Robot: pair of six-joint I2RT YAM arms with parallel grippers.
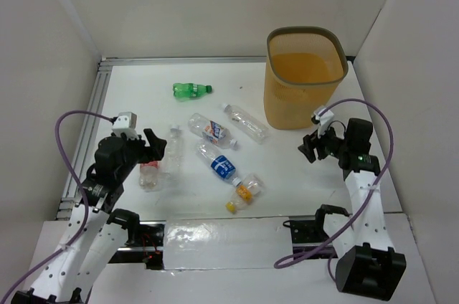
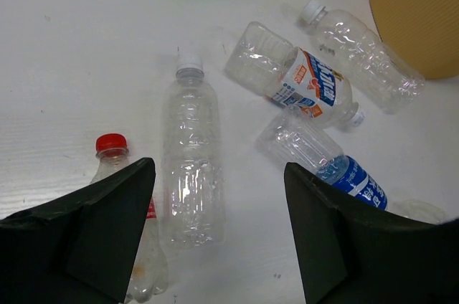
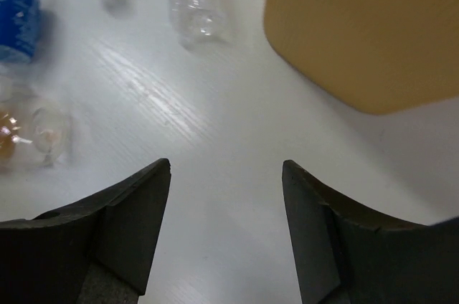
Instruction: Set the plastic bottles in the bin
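Left gripper (image 2: 219,175) hovers wide open and empty over a clear white-capped plastic bottle (image 2: 191,168) at the near left. Right gripper (image 3: 226,168), less widely spread and empty, hangs just beside the tall translucent orange bin (image 1: 343,67) at the far right. All seven bottles in view lie on the white table (image 1: 287,175), so none appears binned yet. That clear bottle's long axis runs near to far, with its cap pointing far.

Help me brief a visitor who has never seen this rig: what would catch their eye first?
The tall orange bin at the far right stands out most, dwarfing everything else. Next comes the scatter of plastic bottles lying across the middle, with one green bottle alone farther back. The left gripper and right gripper hang open, holding nothing.
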